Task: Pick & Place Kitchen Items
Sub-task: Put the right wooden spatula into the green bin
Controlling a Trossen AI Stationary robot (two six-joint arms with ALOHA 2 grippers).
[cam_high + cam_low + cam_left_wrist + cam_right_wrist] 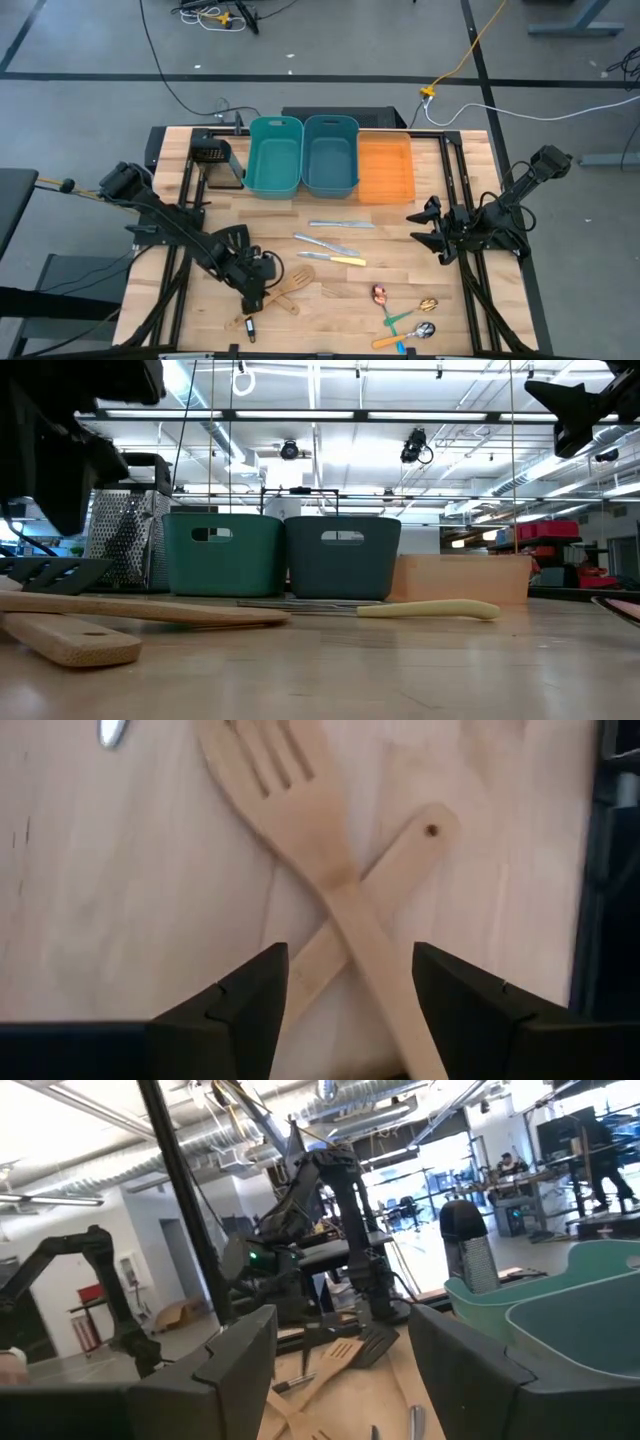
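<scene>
The worktop (pixel 320 300) is a light wooden slab with both arms reaching in from its sides. Along its far edge stand two teal bins (pixel 275 155) and an orange bin (pixel 385 168), with a metal box (pixel 213 158) grater beside the leftmost teal one.

The left hand (pixel 255 297) hangs low over the near left part of the worktop, its fingers (pixel 240 1010) spread apart and gripping nothing. Directly under it lie two wooden spatulas (pixel 330 870), crossed one over the other; their handles pass between the open fingers. A black turner (pixel 247 325) lies just beside them on the far side.

The right hand (pixel 425 228) waits above the right side of the worktop, released and empty.

Three knives (pixel 330 240) lie near the middle of the worktop, the nearest with a yellow handle (pixel 430 609). Small spoons (pixel 405 315) with coloured handles sit grouped at the near right, well apart from the spatulas.
</scene>
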